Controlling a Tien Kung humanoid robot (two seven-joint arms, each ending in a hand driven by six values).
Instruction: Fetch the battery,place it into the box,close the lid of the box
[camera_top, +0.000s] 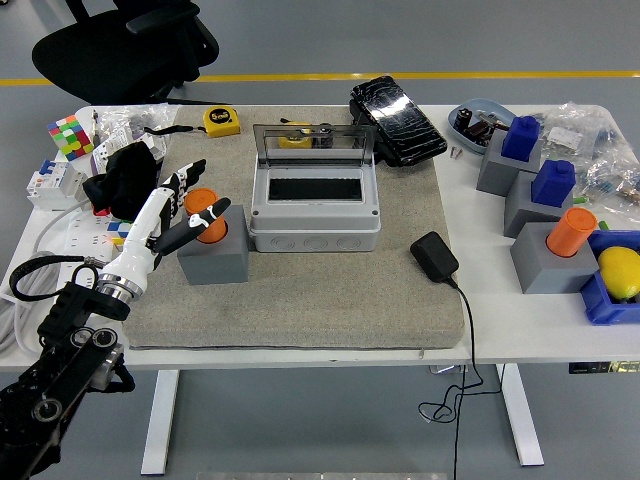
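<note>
An orange cylinder battery (210, 233) stands upright in a grey block (215, 258) on the left of the grey mat. My left hand (200, 190) reaches in from the lower left. Its fingers are spread around the battery's top, thumb in front and the other fingers behind, not closed on it. The grey box (315, 228) stands at the mat's middle, to the right of the block. Its clear lid (314, 145) is raised upright at the back and the inside is dark. My right hand is out of view.
A black adapter (434, 255) with its cable lies right of the box. A black case (397, 118) and a yellow tape measure (222, 121) lie behind it. Grey blocks with blue pieces (552, 183) and another orange battery (572, 232) stand at the right. Black cloth (125, 180) lies left.
</note>
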